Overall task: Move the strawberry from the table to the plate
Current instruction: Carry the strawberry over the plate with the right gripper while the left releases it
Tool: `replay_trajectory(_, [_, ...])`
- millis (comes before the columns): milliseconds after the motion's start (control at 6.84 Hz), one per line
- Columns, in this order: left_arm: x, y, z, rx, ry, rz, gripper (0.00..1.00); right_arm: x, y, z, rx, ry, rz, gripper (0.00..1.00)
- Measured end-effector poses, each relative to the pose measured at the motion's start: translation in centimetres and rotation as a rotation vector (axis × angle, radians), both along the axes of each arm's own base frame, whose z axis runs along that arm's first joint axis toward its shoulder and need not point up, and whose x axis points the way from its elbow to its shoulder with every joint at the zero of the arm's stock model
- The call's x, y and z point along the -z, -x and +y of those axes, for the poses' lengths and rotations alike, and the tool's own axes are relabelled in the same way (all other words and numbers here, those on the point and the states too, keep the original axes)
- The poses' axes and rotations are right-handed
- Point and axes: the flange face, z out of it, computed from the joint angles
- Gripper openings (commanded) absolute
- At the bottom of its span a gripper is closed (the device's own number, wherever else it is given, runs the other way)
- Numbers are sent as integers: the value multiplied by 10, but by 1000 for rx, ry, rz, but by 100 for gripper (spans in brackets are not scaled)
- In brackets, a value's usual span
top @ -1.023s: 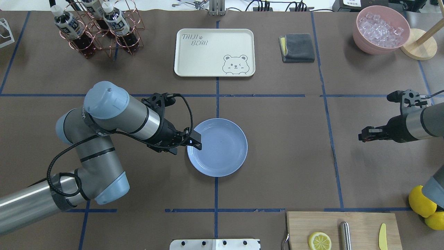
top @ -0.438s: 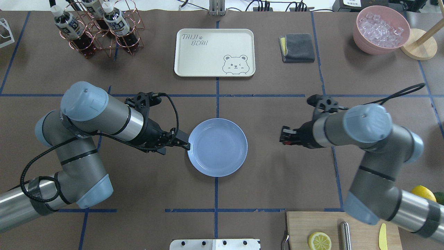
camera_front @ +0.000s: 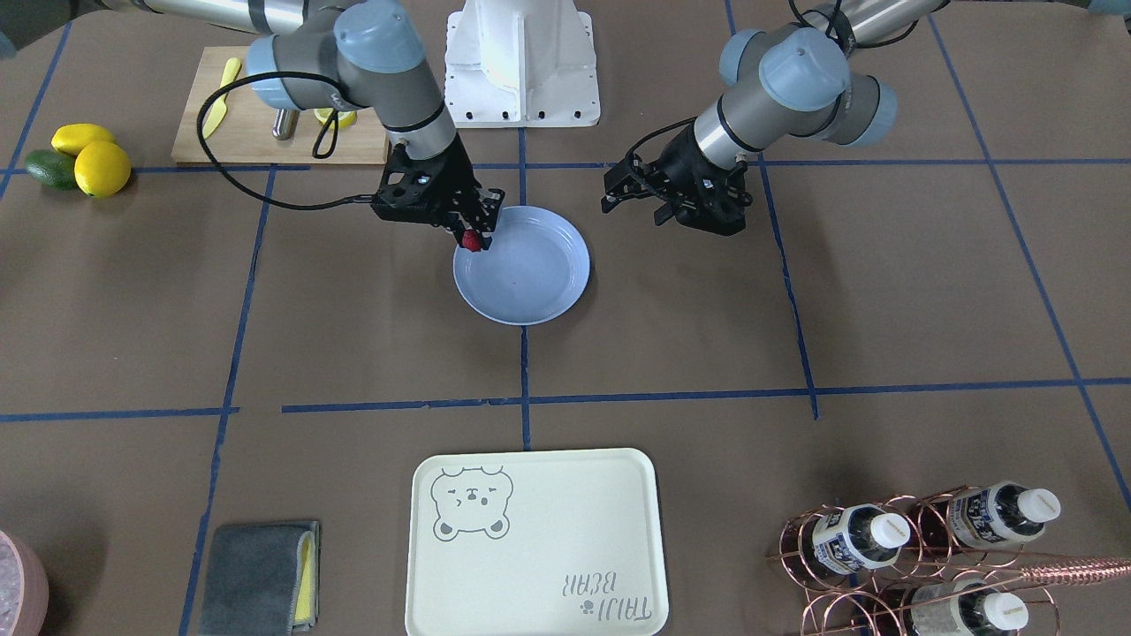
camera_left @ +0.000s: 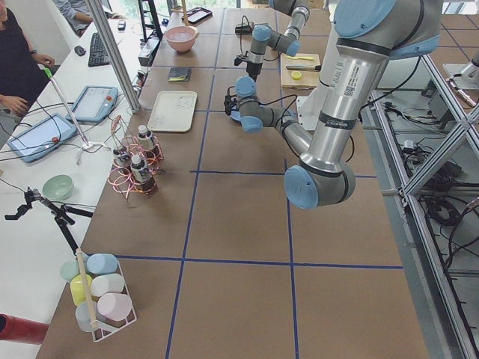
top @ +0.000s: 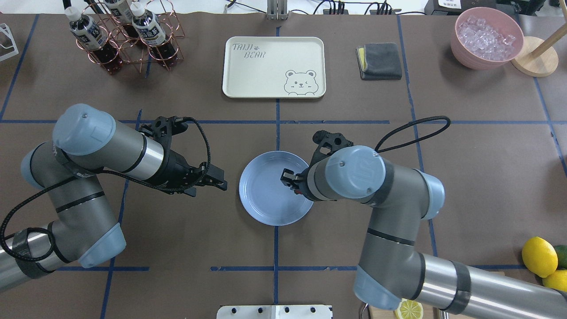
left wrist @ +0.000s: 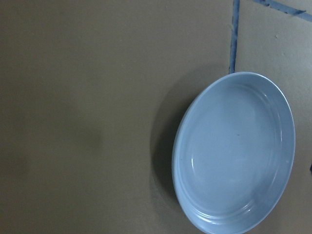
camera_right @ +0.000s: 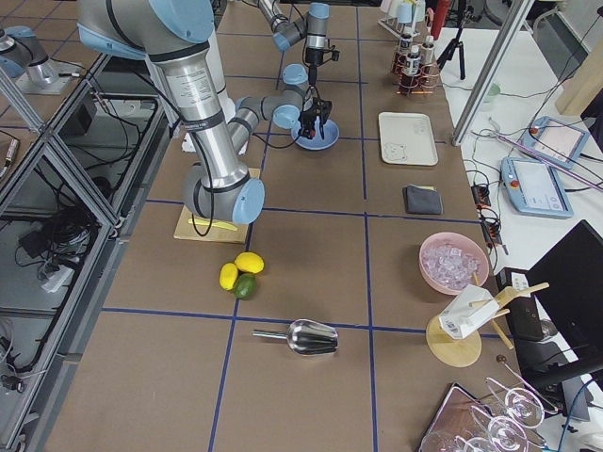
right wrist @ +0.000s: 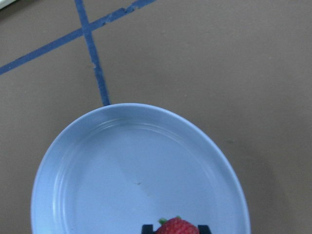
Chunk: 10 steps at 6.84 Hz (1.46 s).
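Note:
The strawberry (camera_front: pixel 473 239) is a small red berry held between the fingers of my right gripper (camera_front: pixel 474 233). It hangs just above the light-blue plate (camera_front: pixel 530 274), over the rim on the robot's right. In the right wrist view the strawberry (right wrist: pixel 178 227) shows at the bottom edge, over the plate (right wrist: pixel 131 170). From overhead, my right gripper (top: pixel 289 179) reaches over the plate (top: pixel 263 195). My left gripper (top: pixel 220 181) is open and empty, a short way from the plate's left rim. Only the plate (left wrist: pixel 234 156) and brown table (left wrist: pixel 87 107) show in the left wrist view.
A cream bear-print tray (top: pixel 273 66) lies beyond the plate. A copper rack of bottles (top: pixel 124 35) stands at the back left, with a grey cloth (top: pixel 380 60) and a pink bowl of ice (top: pixel 487 37) at the back right. Lemons (top: pixel 539 257) sit at the right edge.
My right arm has swung in from the far right to above the plate, carrying the strawberry. My left gripper has drawn back leftward, off the plate's rim.

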Motion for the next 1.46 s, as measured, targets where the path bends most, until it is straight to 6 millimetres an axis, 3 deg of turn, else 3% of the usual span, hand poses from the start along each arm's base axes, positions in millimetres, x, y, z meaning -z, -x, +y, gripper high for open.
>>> replay_trajectory(292, [-2,3,-2,6,3,-3,94,12,35,-1,-19,7,23,0])
replay_trajectory(585, [-2,3,-1,7,4,-3,94,15,54,-8,-28,8,44,0])
replay_trajectory(1169, [-2,3,-2,8,6,-3,94,10,67,-14,-36,10,74,0])
replay_trajectory(1315, [-3,3,-2,8,6,-3,94,9,68,-14,-34,9,76,46])
replay_trajectory(1462, [-3,3,-2,8,6,-4,94,9,68,-14,-33,8,78,99])
